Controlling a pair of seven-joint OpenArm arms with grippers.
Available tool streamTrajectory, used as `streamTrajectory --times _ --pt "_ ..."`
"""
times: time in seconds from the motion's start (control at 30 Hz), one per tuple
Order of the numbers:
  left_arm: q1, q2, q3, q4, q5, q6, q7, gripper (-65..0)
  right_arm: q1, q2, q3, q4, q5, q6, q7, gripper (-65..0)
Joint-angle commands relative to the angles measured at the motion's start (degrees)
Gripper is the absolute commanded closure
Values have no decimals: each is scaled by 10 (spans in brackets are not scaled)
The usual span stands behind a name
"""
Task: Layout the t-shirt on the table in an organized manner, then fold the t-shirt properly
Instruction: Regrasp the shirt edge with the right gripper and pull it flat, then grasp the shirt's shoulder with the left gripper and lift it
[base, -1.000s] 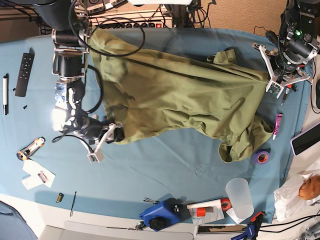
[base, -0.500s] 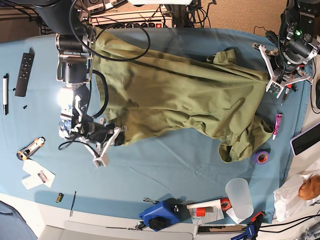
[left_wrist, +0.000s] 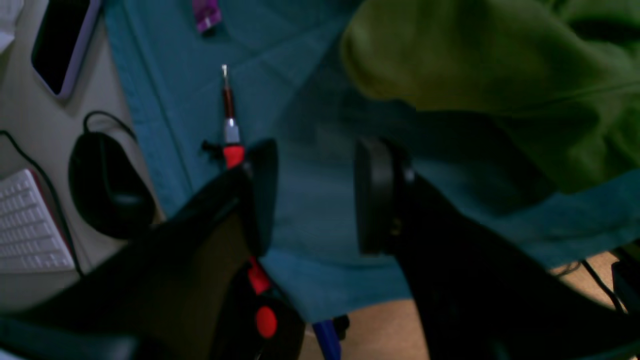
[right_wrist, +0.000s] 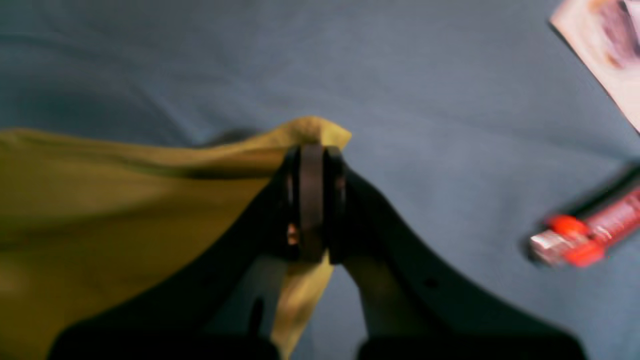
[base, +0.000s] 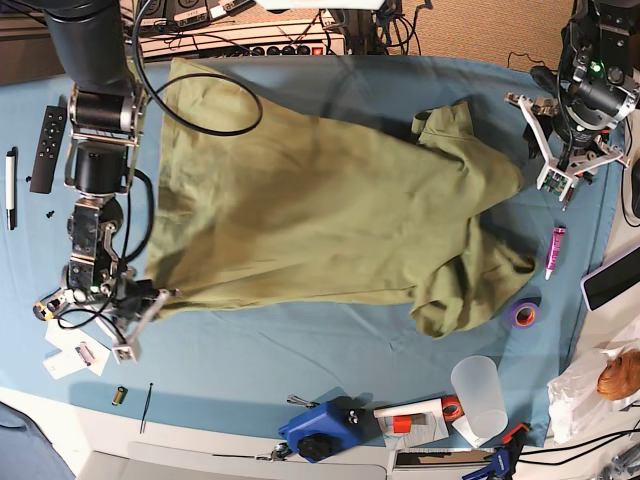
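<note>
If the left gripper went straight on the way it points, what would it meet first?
Probably the table: bare blue cloth shows between and beyond the left gripper's open fingers. The t-shirt looks off to one side of that line, though depth is hard to judge.

Looks down on brown, speckled floor (base: 470, 35) past the far edge, with a jumble of hardware at the back
Runs from dark cables (base: 402, 35), looped and tangled over the floor, to a long equipment unit (base: 240, 45) lined with small round fittings, some red; catches a bright white object (base: 345, 3), cut off by the top border; takes in a pale grey panel (base: 230, 465) along the bottom and a dark blue curved shape (base: 18, 440) in the lower left corner, too cropped to identify; looks fairly evenly lit from the base view, dimmer from the left wrist
</note>
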Motion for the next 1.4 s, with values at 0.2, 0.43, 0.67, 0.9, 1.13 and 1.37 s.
streamTrajectory --times 0.2,0.43,0.67,0.9,1.13,1.37 --pt "-48 -8 -5 9 0 3 -71 -258 21 29 2 10 -75 -71 92 0" --pt "-60 -8 -5 9 -21 3 -59 -258 21 33 0 10 -126 -122 190 0" --pt "-38 -7 -5 9 -87 -22 -35 -258 34 35 -5 10 -168 -159 223 0" --pt "5 -2 -5 9 -162 -67 -28 -258 71 43 -5 10 -154 -170 189 0" --pt "5 57 -3 9 -250 -179 -69 -259 57 40 -5 10 -150 -144 133 -15" --pt "5 76 -3 9 -248 -196 -120 -316 62 43 -5 14 -150 -130 42 -215"
